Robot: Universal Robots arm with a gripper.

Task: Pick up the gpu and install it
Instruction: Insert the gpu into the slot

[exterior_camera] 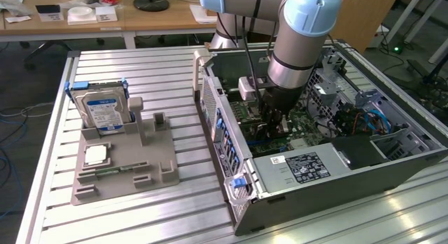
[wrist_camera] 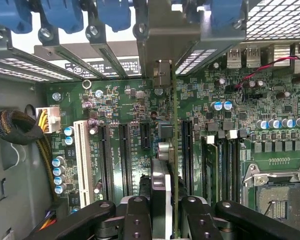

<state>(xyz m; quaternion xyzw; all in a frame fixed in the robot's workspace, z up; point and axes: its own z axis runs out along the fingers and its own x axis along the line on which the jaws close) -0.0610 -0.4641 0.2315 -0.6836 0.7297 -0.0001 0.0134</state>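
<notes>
Pinching the gpu [wrist_camera: 162, 185] edge-on between the fingers [wrist_camera: 136, 220] of the gripper [wrist_camera: 162, 225], card upright and pointed down at the motherboard [wrist_camera: 125, 100]. In the exterior view, gripper [exterior_camera: 274, 129] sunk inside the open computer case [exterior_camera: 329, 181], low over the board. Pick-up done, by the look of it; card lined up along the row of black expansion slots [wrist_camera: 124, 155], silver bracket end [wrist_camera: 161, 74] reaching toward the rear slot openings under the blue retention clips [wrist_camera: 112, 12]. Not possible to tell whether the edge connector sits in a slot or just above it, so seating judged unfinished. Outside the case, on the grey parts holder [exterior_camera: 123, 165], a silver hard drive [exterior_camera: 102, 112] with a blue-white label, text unreadable. White and black stickers on the power supply [exterior_camera: 301, 168], lettering too small to make out. No brand legible anywhere.
</notes>
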